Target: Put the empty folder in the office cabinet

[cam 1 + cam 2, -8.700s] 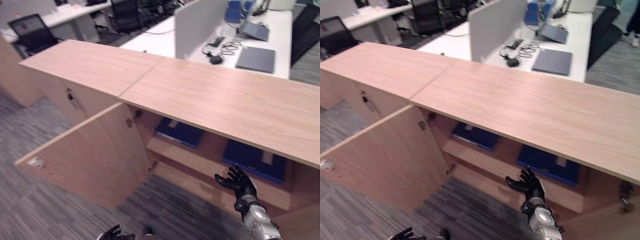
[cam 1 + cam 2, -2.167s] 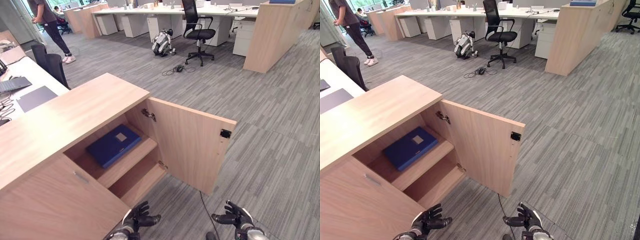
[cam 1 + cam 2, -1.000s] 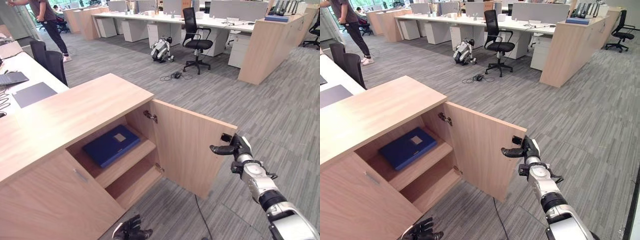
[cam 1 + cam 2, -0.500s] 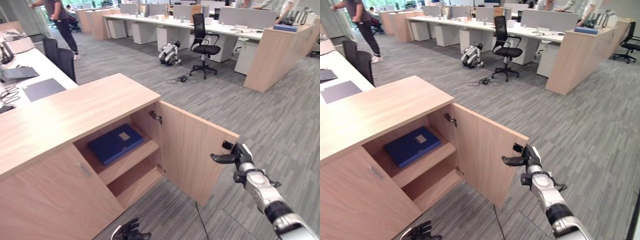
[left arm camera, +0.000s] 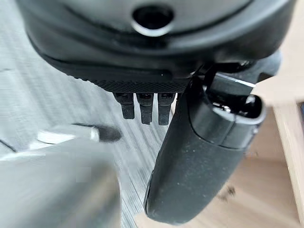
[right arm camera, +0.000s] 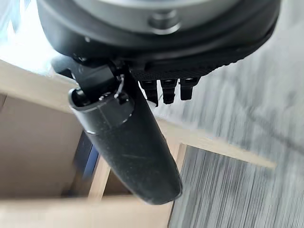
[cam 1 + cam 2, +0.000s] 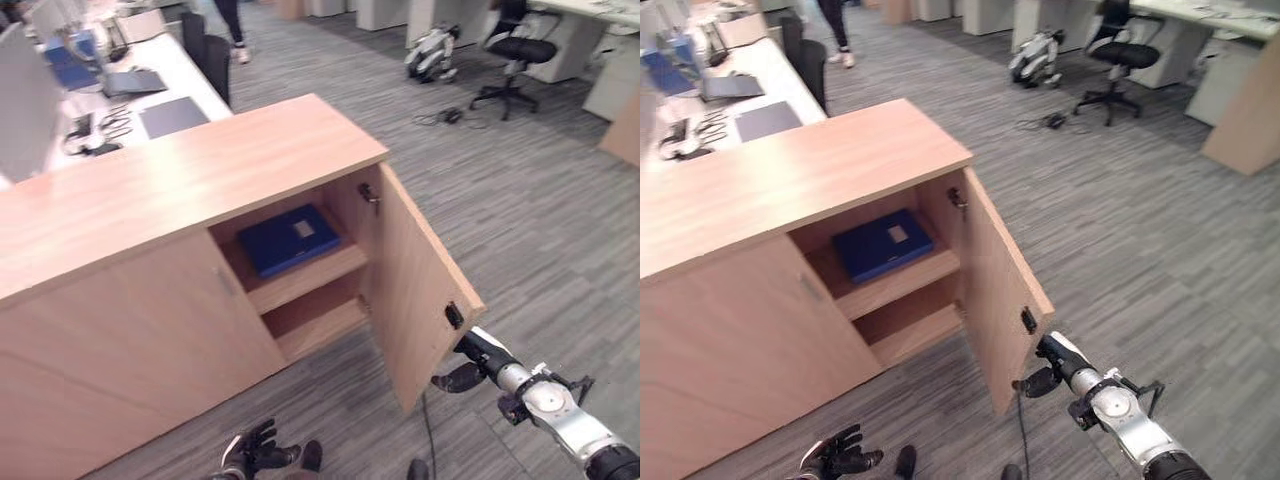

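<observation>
One blue folder (image 7: 290,238) lay flat on the upper shelf (image 7: 305,280) of the office cabinet (image 7: 180,190), inside the open right-hand compartment. Cabinet door (image 7: 415,290) stood swung wide, edge-on toward the camera, with a small dark latch plate near its free edge. Right hand (image 7: 478,358) reached in from the lower right, up against the door's free edge just below that plate, fingers straight and thumb stretched out, clasping nothing. Left hand (image 7: 255,450) hung low near the carpeted floor (image 7: 540,220), fingers spread and relaxed, empty. Lower shelf (image 7: 320,325) sat bare beneath the folder. Beyond the cabinet top: a white desk (image 7: 150,90) with a closed laptop (image 7: 172,116) and cables. Farther back on the carpet, an office chair (image 7: 1110,50).
</observation>
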Robot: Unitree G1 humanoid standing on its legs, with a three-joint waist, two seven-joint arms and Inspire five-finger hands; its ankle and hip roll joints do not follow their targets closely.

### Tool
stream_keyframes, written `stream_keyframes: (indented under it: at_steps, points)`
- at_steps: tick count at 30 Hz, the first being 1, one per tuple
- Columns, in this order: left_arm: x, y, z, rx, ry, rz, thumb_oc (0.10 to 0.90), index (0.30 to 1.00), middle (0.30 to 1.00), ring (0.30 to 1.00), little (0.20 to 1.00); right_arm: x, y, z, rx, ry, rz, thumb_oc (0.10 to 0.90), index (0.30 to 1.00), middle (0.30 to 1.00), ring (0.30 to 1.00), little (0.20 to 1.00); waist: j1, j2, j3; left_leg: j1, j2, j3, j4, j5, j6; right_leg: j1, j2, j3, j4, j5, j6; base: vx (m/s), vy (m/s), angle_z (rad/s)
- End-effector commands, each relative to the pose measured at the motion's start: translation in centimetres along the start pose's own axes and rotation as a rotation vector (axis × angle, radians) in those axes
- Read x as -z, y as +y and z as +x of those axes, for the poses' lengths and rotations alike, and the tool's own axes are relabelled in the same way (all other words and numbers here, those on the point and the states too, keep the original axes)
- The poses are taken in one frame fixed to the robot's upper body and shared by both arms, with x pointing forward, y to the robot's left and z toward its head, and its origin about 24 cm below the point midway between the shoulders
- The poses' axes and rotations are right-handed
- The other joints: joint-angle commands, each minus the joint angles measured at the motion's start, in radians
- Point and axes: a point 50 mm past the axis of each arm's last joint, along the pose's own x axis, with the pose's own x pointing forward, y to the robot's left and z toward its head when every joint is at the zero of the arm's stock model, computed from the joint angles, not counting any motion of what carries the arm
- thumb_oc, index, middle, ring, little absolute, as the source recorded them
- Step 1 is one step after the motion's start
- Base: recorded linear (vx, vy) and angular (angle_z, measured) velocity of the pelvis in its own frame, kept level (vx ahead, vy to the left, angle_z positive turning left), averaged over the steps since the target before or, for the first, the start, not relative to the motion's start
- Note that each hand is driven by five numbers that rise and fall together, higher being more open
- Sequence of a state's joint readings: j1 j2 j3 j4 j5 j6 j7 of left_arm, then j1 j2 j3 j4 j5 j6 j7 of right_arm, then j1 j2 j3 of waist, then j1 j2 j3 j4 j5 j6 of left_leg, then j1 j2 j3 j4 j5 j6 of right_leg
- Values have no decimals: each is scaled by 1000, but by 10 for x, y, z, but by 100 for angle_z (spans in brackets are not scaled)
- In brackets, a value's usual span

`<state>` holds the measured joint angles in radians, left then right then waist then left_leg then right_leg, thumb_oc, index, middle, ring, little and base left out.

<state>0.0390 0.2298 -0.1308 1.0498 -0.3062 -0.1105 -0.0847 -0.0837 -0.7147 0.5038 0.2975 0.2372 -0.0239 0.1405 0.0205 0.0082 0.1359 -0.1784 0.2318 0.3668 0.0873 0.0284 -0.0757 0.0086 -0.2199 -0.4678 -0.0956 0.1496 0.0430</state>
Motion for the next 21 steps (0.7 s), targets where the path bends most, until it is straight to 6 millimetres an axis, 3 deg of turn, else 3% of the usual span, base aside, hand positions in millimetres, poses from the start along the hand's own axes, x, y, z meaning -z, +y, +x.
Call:
stream_keyframes:
  at_steps: [1,4,5,7,8,10,11,12,13,14,15,16,18,19,21]
  points:
    - [-22,16,1,-27,-89,108,800,900,900,900,900,-121,47,21,-217,-571,20,800,900,900,900,900,56,-21,-1,134,-15,0,18,-9,-48,104,33,0,51,-194,76,88,159,89]
    - [-10,15,0,-40,-32,145,800,900,900,900,900,-153,70,29,-260,-673,103,800,900,900,900,900,99,-21,-22,153,-56,-40,-40,-20,-21,120,5,-45,110,-200,84,72,171,109]
    - [-11,15,0,-42,-33,146,800,900,900,900,900,-154,70,29,-261,-675,104,800,900,900,900,900,95,-23,-21,152,-59,-43,-40,-19,-19,121,3,-48,112,-202,85,14,97,121]
    - [-11,14,1,-37,-23,183,800,900,900,900,900,-177,78,32,-276,-746,133,800,900,900,900,900,125,-32,-23,150,-86,-71,-56,-25,1,114,-25,-70,171,-205,93,29,138,122]
    - [-15,14,2,-31,-26,215,800,900,900,900,900,-204,84,30,-298,-833,128,800,900,900,900,900,157,-36,-17,148,-108,-94,-59,-35,23,105,-58,-88,236,-202,110,41,226,77]
    - [-18,15,3,-29,-29,250,800,900,900,900,900,-225,91,27,-326,-901,109,800,900,900,900,900,179,-32,-18,161,-133,-104,-73,-47,47,89,-105,-107,325,-170,138,40,212,67]
    - [-18,15,3,-30,-30,250,800,900,900,900,900,-225,91,27,-326,-902,109,800,900,900,900,900,178,-35,-17,161,-137,-104,-75,-47,49,87,-110,-105,331,-172,141,100,249,70]
    - [-18,18,2,-41,-28,284,800,900,900,900,900,-240,97,25,-348,-944,100,800,900,900,900,900,195,-27,-14,189,-162,-115,-104,-56,74,55,-168,-103,457,-96,182,106,203,69]
    - [-20,23,2,-60,-30,297,800,900,900,900,900,-240,99,23,-354,-954,106,800,900,900,900,900,194,-25,-4,200,-168,-130,-113,-53,79,31,-181,-69,512,-50,203,104,197,56]
    - [-20,23,2,-60,-30,297,800,900,900,900,900,-240,99,23,-354,-954,106,800,900,900,900,900,195,-26,-4,201,-169,-129,-114,-52,80,28,-183,-67,515,-51,203,57,64,69]
    - [-22,30,2,-91,-19,292,800,900,900,900,900,-232,97,22,-349,-939,108,800,900,900,900,900,191,-17,1,212,-162,-162,-127,-47,80,-3,-154,6,539,-44,210,31,26,62]
    - [-22,30,2,-91,-19,292,800,900,900,900,900,-232,97,22,-349,-939,108,800,900,900,900,900,191,-16,0,211,-161,-163,-127,-47,80,-4,-153,6,537,-43,210,68,29,89]
    - [-20,39,1,-136,3,245,800,900,900,900,900,-195,87,28,-296,-809,133,800,900,900,900,900,142,-17,5,233,-180,-261,-144,-43,71,-30,-26,184,450,-159,174,174,20,105]
    - [-19,38,2,-134,8,240,800,900,900,900,900,-180,85,31,-276,-753,150,800,900,900,900,900,124,-17,6,239,-182,-285,-141,-49,68,-38,7,231,399,-199,158,231,9,98]
    - [-21,41,2,-142,16,257,800,900,900,900,900,-136,77,43,-191,-573,141,800,900,900,900,900,97,-25,5,244,-193,-313,-135,-62,62,-51,28,277,289,-196,137,160,-30,84]
